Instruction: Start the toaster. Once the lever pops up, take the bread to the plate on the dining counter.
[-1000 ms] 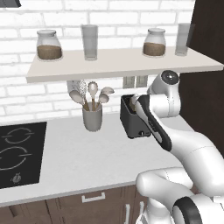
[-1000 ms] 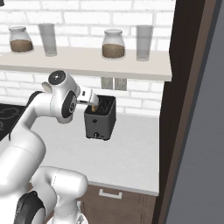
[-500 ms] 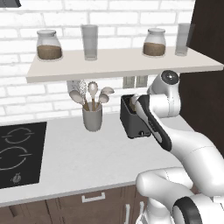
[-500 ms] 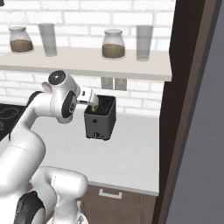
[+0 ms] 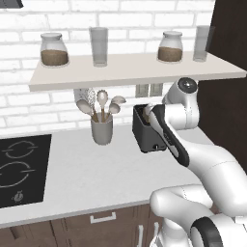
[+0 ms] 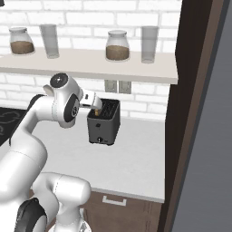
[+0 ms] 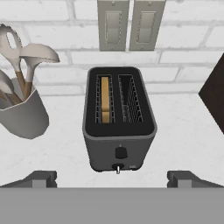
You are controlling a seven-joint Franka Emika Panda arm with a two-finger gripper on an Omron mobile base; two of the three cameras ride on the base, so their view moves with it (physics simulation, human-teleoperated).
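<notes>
We hang over the worktop with our gripper point(image 7: 112, 178) spread wide, both finger tips poking up at the bottom of the hand view, well apart and holding nothing. Just ahead of them and below sits the toaster point(image 7: 119, 118), its front face turned toward us, with a round knob low in the middle and a little black lever sticking out right above it. From the base views the hand sits close in front of and above the toaster point(image 5: 148, 131), not touching it as far as we can tell.

So we judge this as the very first step: the toaster is not yet started. The next move calls for bringing a finger down onto that small lever at the front and pressing it; it is a small target, so the approach wants to be centred.

The toaster stands on the grey worktop point(image 7: 183, 131), its long axis running from us toward the brick wall point(image 7: 183, 48), slots lying the same way. The bread point(image 7: 105, 99) stands on edge in the left slot, its thin golden edge showing, also running front to back; the right slot looks empty.

Off to the left stands a grey cup point(image 7: 22, 114) of spoons, beside the toaster but apart. Farther back, on the wall, two switches point(image 7: 129, 24) sit straight above the toaster.
</notes>
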